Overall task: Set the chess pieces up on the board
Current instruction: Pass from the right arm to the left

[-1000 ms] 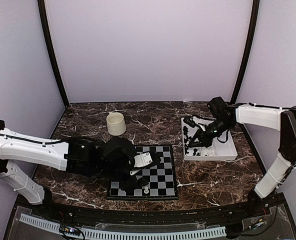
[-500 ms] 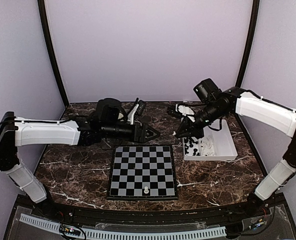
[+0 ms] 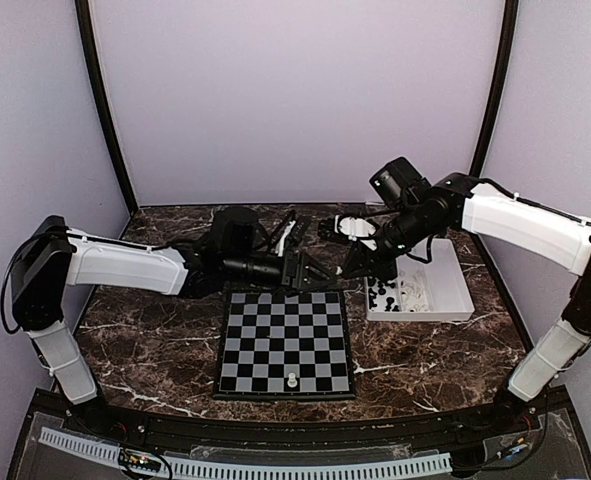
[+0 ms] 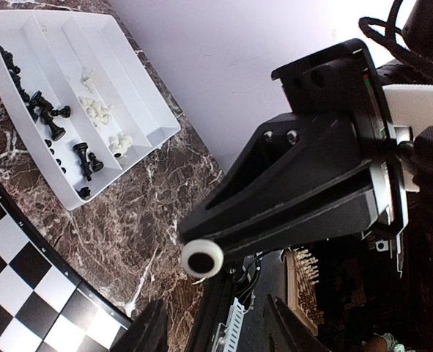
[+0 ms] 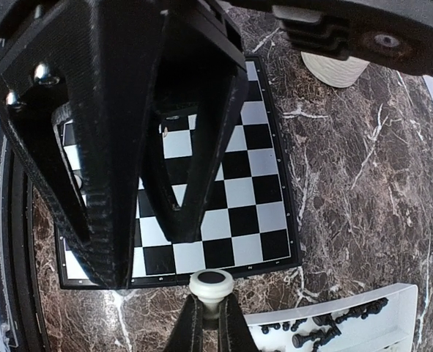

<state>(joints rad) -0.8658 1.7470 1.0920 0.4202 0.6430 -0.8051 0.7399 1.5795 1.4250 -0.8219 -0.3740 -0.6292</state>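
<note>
The white chess piece (image 5: 211,287), smooth moulded plastic with a round, dark-centred end, is pinched by its stem at the tips of the right gripper (image 5: 210,314), whose fingers are pressed together on it in mid-air. Facing it, the left gripper (image 3: 315,272) has its ridged black fingers spread, the piece just off their tips. This looks like a hand-over: next the left fingers must enclose the piece before the right lets go. Below both grippers lies the flat checked board (image 3: 275,345) with a lone white man (image 3: 291,380). The white compartmented tray (image 3: 453,300) sits to the right of the right gripper's fingers.

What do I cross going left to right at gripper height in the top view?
left gripper → right gripper, shut on a white chess piece → white tray. The board lies nearer and spans both grippers, so it is left out.
</note>
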